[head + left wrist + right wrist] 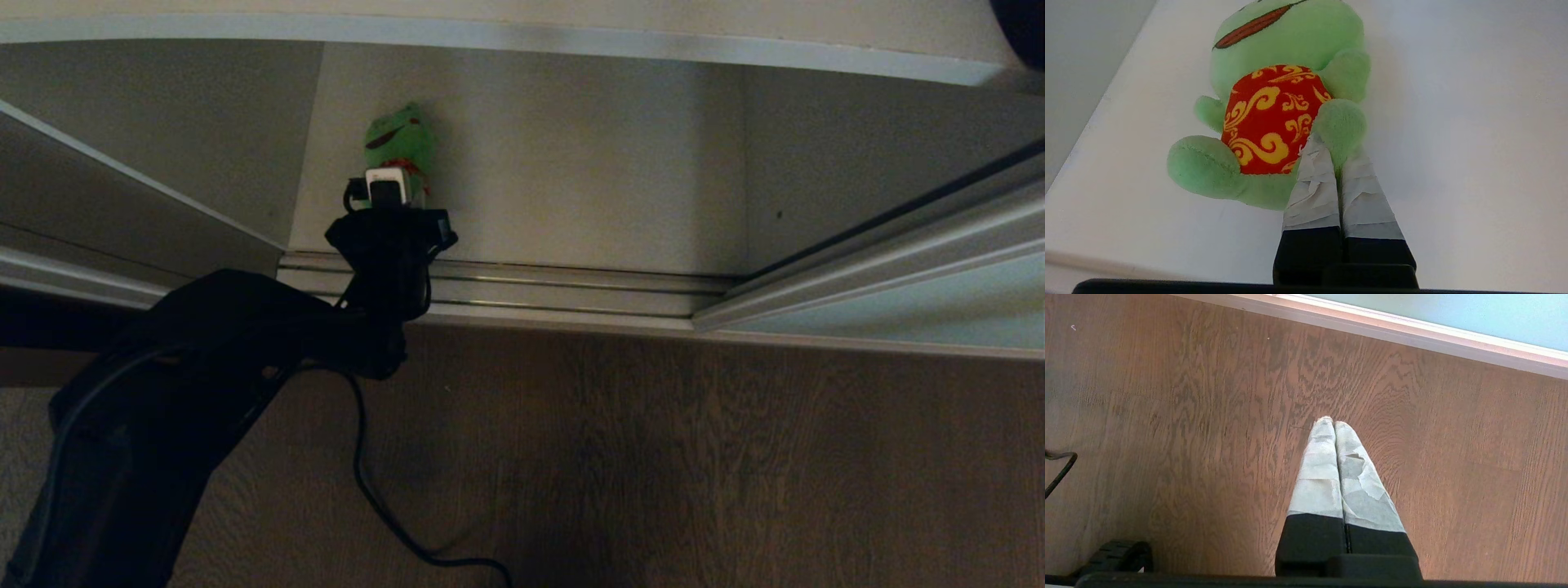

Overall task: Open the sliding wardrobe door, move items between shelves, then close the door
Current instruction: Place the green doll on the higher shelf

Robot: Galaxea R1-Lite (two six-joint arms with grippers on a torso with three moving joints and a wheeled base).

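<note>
The door (pixel 898 302) stands open at right. The left end effector (pixel 1337 157) is pinched shut on the green frog plush's (pixel 1286 102) foot on the lower shelf (pixel 571 163), upper centre-left; lifting comes next. The right end effector (pixel 1333 424), closed, hangs over the floor (pixel 1167 437).

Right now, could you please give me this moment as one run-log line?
left end effector: shut on green frog plush foot | plush: on lower shelf | door: open | right end effector: shut, parked over floor
</note>
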